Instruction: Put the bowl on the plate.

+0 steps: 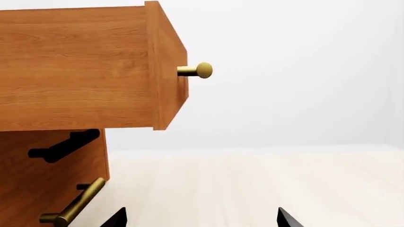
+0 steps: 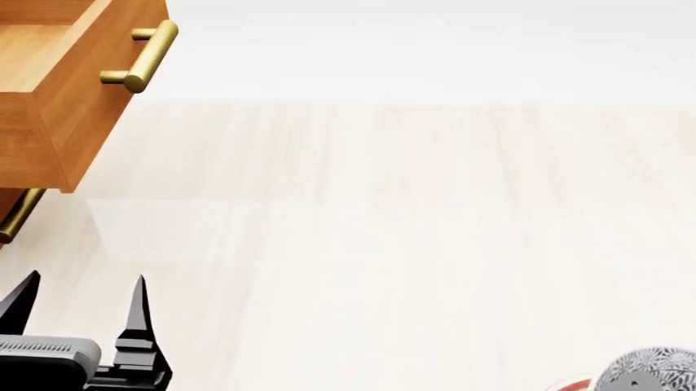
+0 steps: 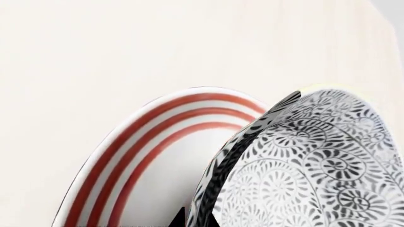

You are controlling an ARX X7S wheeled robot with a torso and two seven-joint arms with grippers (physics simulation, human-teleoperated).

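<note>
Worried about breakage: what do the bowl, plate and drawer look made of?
Bowl: looks like glazed ceramic, with a crisp grey-black floral print. Plate: likely glazed ceramic too, smooth white with painted red rings. Drawer: wood or wood veneer, visible grain; its handle looks like brass-toned metal.

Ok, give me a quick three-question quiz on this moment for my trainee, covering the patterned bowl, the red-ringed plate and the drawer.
1. True or false: the left gripper holds the small white bowl with grey-black floral pattern.
2. In the right wrist view, what lies just behind that bowl? A) a metal tray B) the large flat white plate with red rim rings C) a cupboard door
3. Fill in: the brass-handled wooden drawer is pulled ____.
Key: 1 false, its fingers are apart and empty; 2 B; 3 open.
</note>
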